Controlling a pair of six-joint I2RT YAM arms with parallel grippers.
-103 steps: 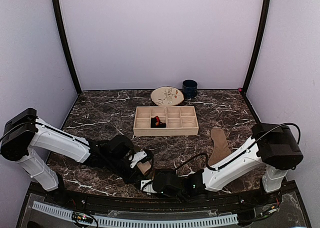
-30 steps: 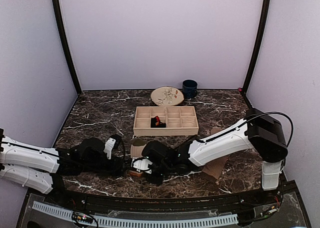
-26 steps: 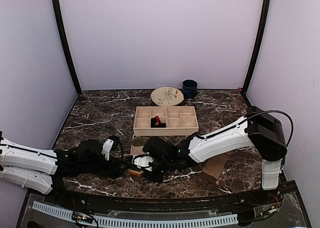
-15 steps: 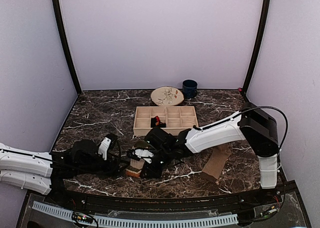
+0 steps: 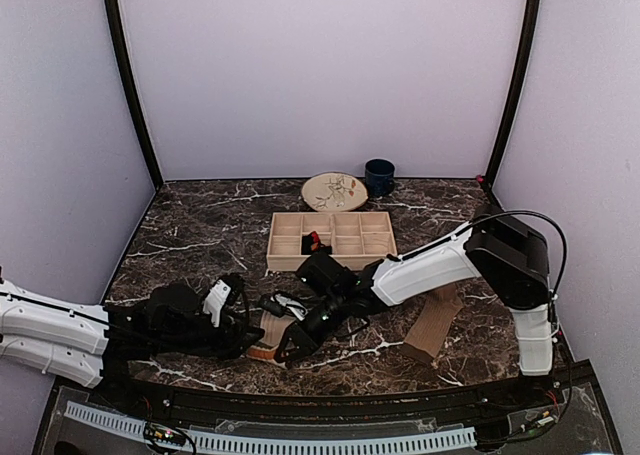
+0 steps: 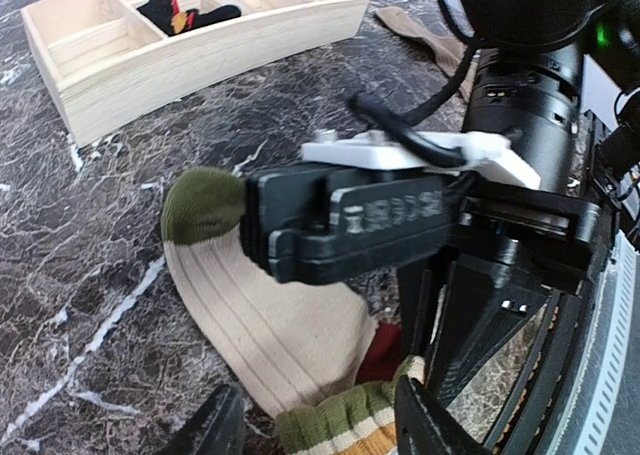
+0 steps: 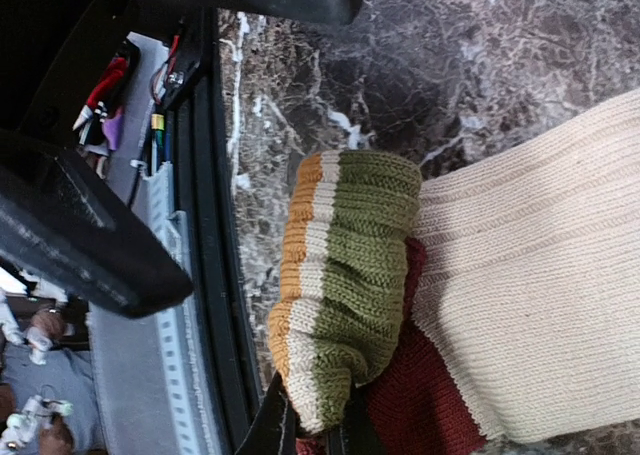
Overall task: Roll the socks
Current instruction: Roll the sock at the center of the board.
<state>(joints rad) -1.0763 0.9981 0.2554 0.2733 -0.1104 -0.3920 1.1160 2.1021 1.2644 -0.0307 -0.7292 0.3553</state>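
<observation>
A beige ribbed sock with a green toe and a maroon heel lies at the table's near edge, small in the top view. Its cuff, striped green, cream and orange, is doubled over the body. My right gripper is shut on the cuff's lower edge and reaches in from the right. My left gripper is open, one finger on each side of the cuff. A plain tan sock lies to the right. A black sock with red-orange sits in the tray.
The wooden divided tray stands mid-table, with a patterned plate and a dark blue mug behind it. The black front rail runs just below the sock. The right arm's forearm crosses above the tan sock.
The right gripper has closed on the striped cuff near the front edge. The left gripper has moved right, up to the cuff, and its jaws have widened.
</observation>
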